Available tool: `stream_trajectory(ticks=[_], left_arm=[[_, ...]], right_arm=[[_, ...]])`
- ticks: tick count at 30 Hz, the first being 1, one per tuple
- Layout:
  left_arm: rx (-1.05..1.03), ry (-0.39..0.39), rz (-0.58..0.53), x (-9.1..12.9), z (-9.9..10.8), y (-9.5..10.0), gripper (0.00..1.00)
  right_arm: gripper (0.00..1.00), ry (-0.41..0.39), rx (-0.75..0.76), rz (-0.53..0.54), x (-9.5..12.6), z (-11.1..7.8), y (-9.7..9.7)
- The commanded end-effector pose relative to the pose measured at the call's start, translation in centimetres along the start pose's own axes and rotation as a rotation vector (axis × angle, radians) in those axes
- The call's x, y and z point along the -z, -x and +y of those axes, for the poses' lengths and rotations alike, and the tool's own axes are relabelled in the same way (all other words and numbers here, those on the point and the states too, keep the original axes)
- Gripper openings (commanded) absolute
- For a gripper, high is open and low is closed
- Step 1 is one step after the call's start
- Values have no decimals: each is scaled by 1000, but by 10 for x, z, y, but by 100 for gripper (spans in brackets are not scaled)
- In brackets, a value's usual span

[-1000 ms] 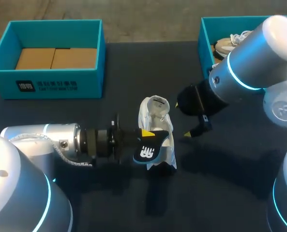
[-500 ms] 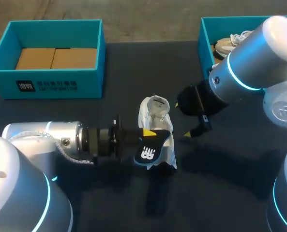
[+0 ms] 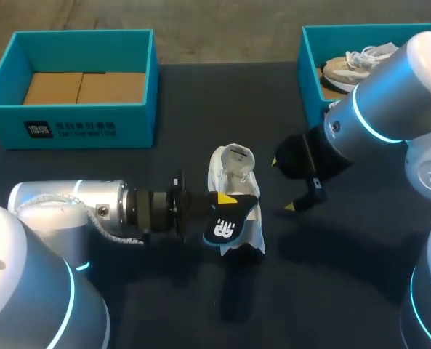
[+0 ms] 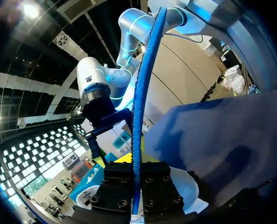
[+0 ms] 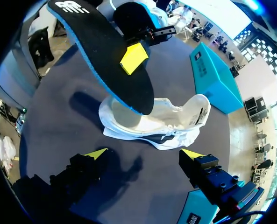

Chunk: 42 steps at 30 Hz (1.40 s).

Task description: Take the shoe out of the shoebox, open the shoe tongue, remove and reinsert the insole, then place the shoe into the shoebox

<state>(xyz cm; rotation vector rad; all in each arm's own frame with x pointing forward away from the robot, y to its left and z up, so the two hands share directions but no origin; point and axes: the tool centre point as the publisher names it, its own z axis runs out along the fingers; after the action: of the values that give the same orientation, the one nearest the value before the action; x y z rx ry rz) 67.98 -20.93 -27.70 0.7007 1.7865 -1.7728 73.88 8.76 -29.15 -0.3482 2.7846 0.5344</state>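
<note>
The insole is grasped by the left gripper, whose fingers are clamped on its two faces so that most of its length stands out ahead of them. The white shoe lies on the dark tabletop directly beneath the held insole; whether the insole touches it cannot be told. The right gripper is released, its yellow tips spread wide with nothing between them, and it is held just short of the shoe, above the tabletop. One teal shoebox is well beyond the left gripper. A second shoebox, with another shoe in it, lies behind the right arm.

The insole is judged to be light, thin and flexible, so it is likely to buckle if pushed from far back. A hold nearer the leading end would be better for feeding it into the opening. The shoe appears soft and light and is likely to slide or collapse under that push. It would best be steadied at the heel collar or sidewall by the right gripper, with the tongue kept drawn back.
</note>
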Motion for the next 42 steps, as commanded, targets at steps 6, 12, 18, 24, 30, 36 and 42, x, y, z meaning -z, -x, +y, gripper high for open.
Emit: stream_trajectory(ticks=[6, 12, 18, 24, 30, 36, 42], left_arm=[[8, -20, 6, -4, 10, -8, 0], [8, -27, -7, -7, 16, -7, 0], [12, -24, -8, -13, 20, -9, 0], [12, 0, 4, -20, 17, -11, 0], [28, 25, -3, -20, 21, -13, 0], [46, 43, -5, -19, 26, -14, 0], [42, 41, 5, -18, 34, -15, 0]], right_arm=[[100, 1, 1, -2, 2, -1, -2], [100, 1, 1, -2, 2, -1, -2], [100, 1, 1, -2, 2, -1, -2], [100, 1, 1, -2, 2, -1, -2], [100, 1, 1, -2, 2, -1, -2], [100, 1, 1, -2, 2, -1, -2], [100, 1, 1, -2, 2, -1, -2]])
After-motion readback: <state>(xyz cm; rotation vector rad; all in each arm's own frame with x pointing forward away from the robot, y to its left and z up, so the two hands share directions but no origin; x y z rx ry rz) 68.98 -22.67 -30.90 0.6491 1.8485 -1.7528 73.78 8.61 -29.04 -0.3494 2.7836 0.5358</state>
